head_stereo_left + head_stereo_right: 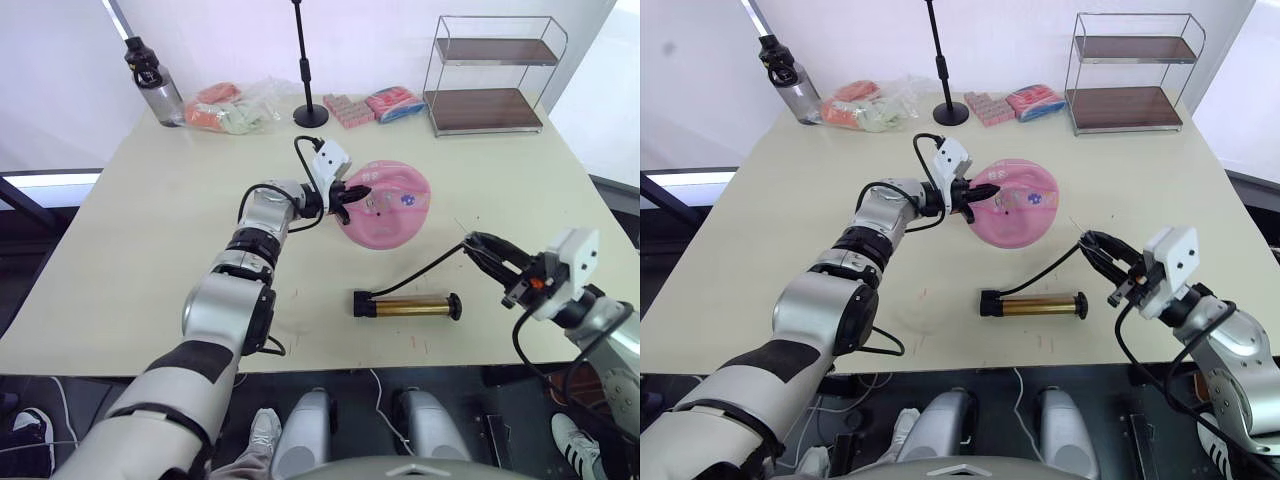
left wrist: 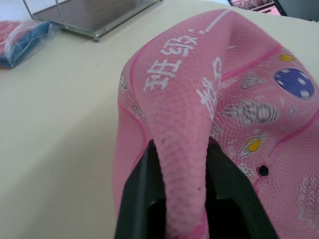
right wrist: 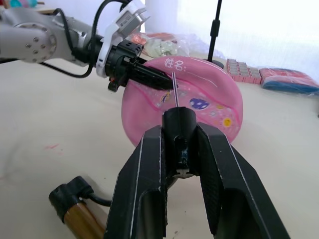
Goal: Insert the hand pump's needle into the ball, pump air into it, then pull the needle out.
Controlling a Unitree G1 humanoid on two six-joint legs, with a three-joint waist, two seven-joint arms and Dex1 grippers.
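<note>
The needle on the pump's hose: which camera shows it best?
The right wrist view: the needle stands thin and upright from its black fitting, clamped in the right gripper, aimed toward the ball. Both eye views show the needle as a faint sliver near that gripper. The left wrist view shows the ball's valve hole instead.

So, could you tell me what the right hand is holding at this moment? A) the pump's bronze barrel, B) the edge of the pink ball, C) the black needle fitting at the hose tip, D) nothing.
C: the right hand is shut on the black needle fitting, while the hand pump lies on the table and the left hand pinches the ball.
</note>
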